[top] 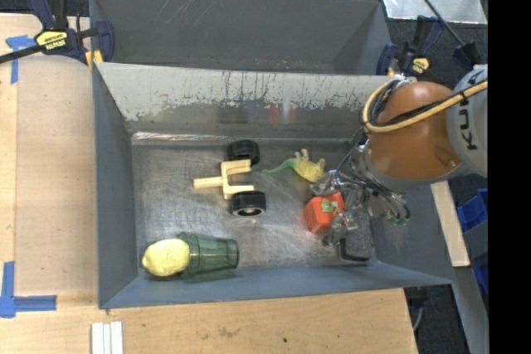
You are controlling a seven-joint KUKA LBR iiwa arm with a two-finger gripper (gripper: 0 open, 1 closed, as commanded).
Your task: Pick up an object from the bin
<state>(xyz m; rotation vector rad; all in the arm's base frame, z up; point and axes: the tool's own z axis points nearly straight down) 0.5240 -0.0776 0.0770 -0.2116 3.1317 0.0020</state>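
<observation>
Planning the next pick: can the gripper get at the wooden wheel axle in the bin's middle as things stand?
Probably yes. The wooden wheel axle lies alone on the bin floor, nothing on it; the gripper hangs toward the view's right, beside an orange thing.

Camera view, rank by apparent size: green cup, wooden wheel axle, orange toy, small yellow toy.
1. Wooden wheel axle and green cup: about alike, no ranking.
2. Orange toy, partly hidden by the pincer.
3. Small yellow toy.

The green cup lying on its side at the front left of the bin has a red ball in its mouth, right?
Not red: the camera view shows a yellow ball in the mouth of the green cup, lying front left.
</observation>
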